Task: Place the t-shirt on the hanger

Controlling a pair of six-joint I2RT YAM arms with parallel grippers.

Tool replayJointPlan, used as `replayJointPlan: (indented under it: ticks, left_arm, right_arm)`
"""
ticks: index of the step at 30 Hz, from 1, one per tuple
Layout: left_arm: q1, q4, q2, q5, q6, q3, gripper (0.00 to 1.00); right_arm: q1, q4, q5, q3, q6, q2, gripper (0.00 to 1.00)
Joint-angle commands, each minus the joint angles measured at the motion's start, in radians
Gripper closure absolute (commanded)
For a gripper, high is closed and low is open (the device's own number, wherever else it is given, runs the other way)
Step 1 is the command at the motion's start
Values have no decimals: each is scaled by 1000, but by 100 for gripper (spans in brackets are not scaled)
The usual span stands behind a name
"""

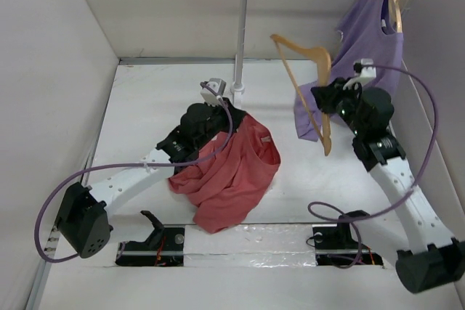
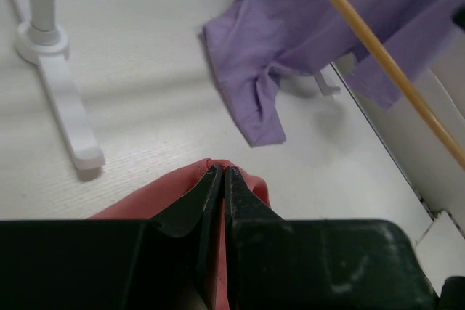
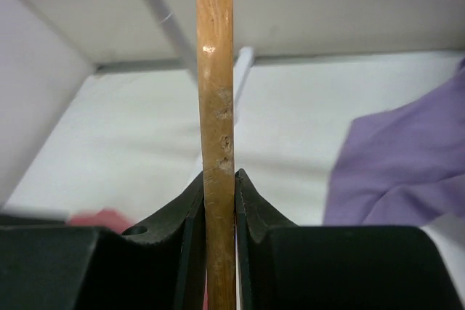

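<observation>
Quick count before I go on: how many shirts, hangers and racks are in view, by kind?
T-shirts: 2 (coral-red t-shirt, purple t-shirt)
Hangers: 2 (orange-tan hanger, paler hanger)
Clothes rack: 1
Total: 5

Soft matt cloth, coral-red and heavily creased, for the t-shirt [image 1: 232, 172]. Smooth orange-tan wood along the hanger [image 3: 216, 107], lightly varnished, with a glossy highlight and a few small dents in the grain. Thin matt cloth, wrinkled, for the purple t-shirt [image 1: 360, 41]. Smooth white coating with a faint shine on the rack [image 1: 243, 34]. Matt white worktop [image 1: 145, 107], finely textured close up. Hard black plastic, dull with a slight sheen, on the left claw [image 2: 221, 173] and right claw [image 3: 218, 176]. Smooth white shells on the right arm [image 1: 410, 201].
</observation>
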Motion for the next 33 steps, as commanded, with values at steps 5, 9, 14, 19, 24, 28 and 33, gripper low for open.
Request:
replayJointPlan:
  ticks: [5,9,14,19,24,28,33]
  left_arm:
    - [150,95,27,82,-3,46,100]
    - [178,117,67,101,-1,58,100]
    - [178,99,102,84,15,117,100]
    - [178,83,110,70,20,141,100]
    - [178,71,91,76,12,129,100]
    - [178,69,81,79,12,109,100]
    - [178,49,65,38,32,109,100]
  right_arm:
    - [97,-152,-47,-200,75,-386,100]
    - [137,-321,-143,-196,99,-530,100]
    - [187,-471,-240,-171,99,-570,100]
    - [187,-536,-274,-179,99,-595,100]
    - [187,-527,-278,-208,84,-593,100]
    - [187,-508,-317,-210,82,-570,100]
    - [187,-592,-245,-89,43,-581,100]
